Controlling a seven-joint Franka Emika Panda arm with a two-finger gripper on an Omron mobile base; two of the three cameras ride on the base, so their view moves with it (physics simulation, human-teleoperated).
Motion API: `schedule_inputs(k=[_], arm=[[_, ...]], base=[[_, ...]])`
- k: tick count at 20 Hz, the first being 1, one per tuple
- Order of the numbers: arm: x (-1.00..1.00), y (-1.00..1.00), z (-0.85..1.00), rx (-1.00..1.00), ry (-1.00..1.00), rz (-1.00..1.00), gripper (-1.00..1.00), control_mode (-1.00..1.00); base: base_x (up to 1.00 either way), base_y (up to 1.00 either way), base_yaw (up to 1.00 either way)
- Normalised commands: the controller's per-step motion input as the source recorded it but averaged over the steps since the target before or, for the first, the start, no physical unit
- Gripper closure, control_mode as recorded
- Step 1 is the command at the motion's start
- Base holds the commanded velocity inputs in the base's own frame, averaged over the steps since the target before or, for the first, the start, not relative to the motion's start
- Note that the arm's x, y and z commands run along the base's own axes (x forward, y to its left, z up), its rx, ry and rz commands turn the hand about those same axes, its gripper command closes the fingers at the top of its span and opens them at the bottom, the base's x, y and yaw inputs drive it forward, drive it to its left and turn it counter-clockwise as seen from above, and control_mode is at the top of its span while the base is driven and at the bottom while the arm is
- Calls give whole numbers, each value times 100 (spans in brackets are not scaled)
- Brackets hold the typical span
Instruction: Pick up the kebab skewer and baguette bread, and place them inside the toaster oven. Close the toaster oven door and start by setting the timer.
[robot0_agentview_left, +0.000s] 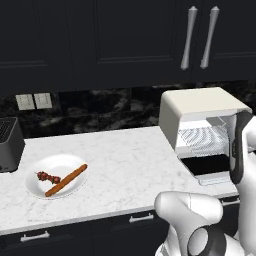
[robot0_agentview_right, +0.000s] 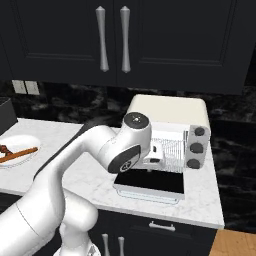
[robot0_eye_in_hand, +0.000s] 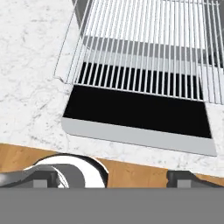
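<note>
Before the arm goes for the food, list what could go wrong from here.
1. The toaster oven door lies folded down and the wire rack sticks out over it; the open gripper hovering above might snag either.
2. The kebab skewer and baguette bread touch on the white plate, so grasping one may drag the other.

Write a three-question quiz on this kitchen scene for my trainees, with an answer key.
1. True or false: the toaster oven door is shut.
2. What holds the kebab skewer and baguette bread? A) the wire rack B) the white plate C) the pincer
3. Fill in: the pincer's jaws are ____.

Key: 1 false, it lies folded down; 2 B; 3 open, gripping nothing.
</note>
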Motion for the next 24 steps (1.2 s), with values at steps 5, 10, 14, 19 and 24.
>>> schedule_inputs(k=[5,10,14,19,24], arm=[[-38,92,35,6,0,17,-100,-100],[-14,100,28,0,0,6,-100,-100],[-15,100,12,0,0,1,-100,-100],[-14,100,2,1,0,3,-100,-100],[-2,100,0,5,0,5,-100,-100]], base=[[0,0,0],[0,0,0],[0,0,0],[0,0,0],[0,0,0]])
